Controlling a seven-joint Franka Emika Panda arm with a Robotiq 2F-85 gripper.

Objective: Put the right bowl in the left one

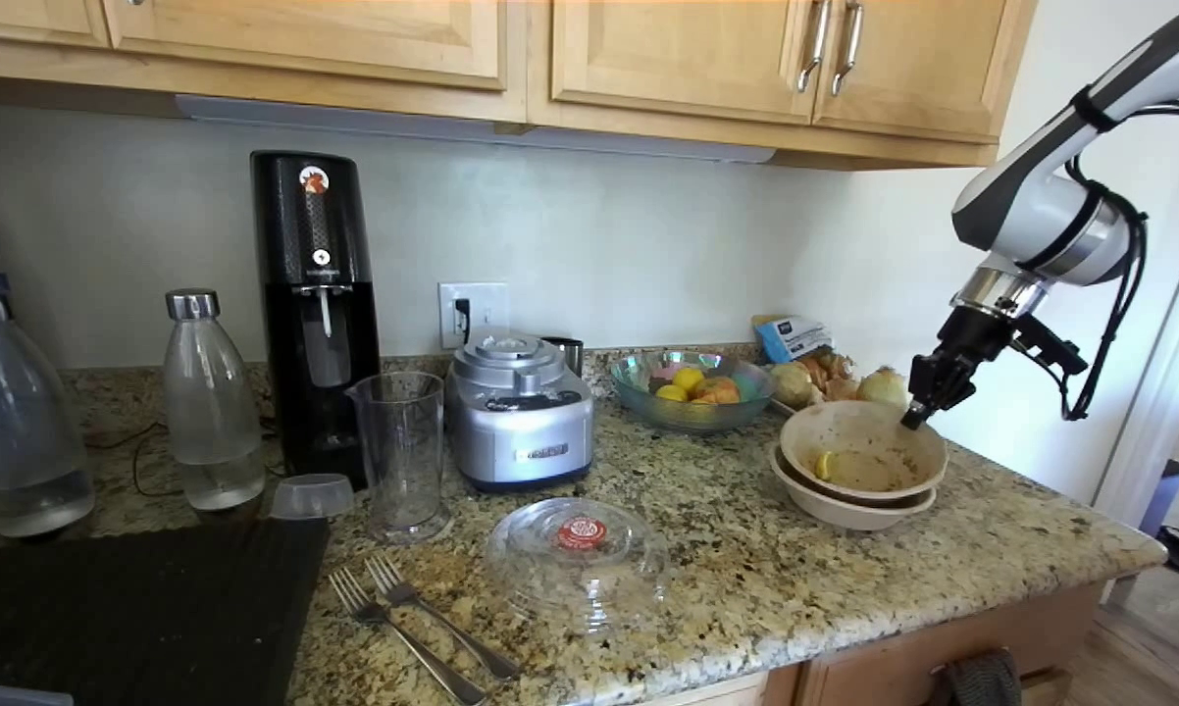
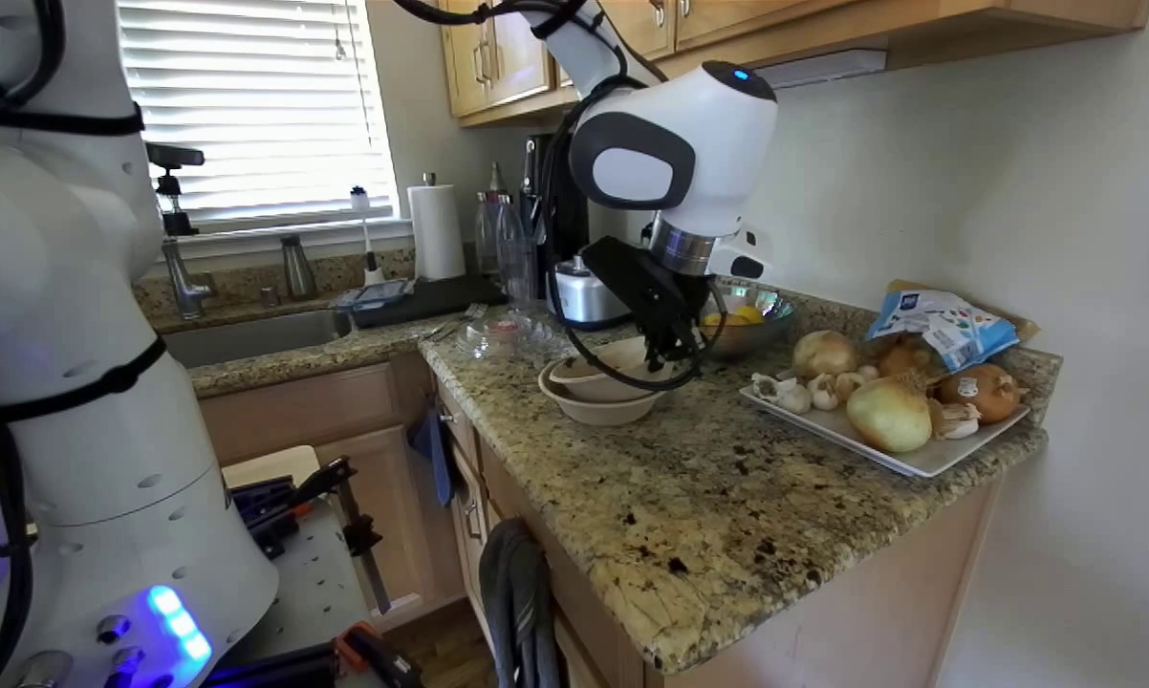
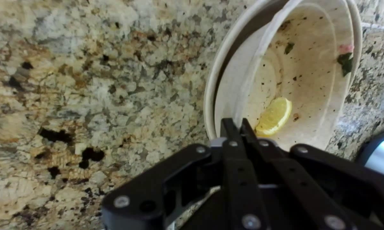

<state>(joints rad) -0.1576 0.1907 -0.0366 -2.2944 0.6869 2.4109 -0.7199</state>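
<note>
The right bowl [image 1: 869, 461] is tan and holds a lemon wedge [image 3: 275, 116] and food bits. It sits tilted inside the left bowl [image 1: 849, 513], which stands on the counter; both also show in an exterior view, the right bowl [image 2: 598, 384] above the left bowl [image 2: 601, 413]. In the wrist view the left bowl's rim [image 3: 212, 86] shows around the right bowl [image 3: 310, 60]. My gripper [image 3: 235, 124] is shut on the right bowl's near rim, one finger on each side of the wall. The gripper [image 1: 913, 416] reaches down from above in the exterior views.
A glass bowl of fruit [image 1: 629, 387] stands behind the bowls. A tray of onions and garlic [image 2: 904, 466] lies at the counter's wall side. A clear plastic lid [image 1: 540, 554], forks [image 1: 408, 632], a food processor [image 1: 521, 451] and a measuring jug [image 1: 400, 461] stand or lie farther along.
</note>
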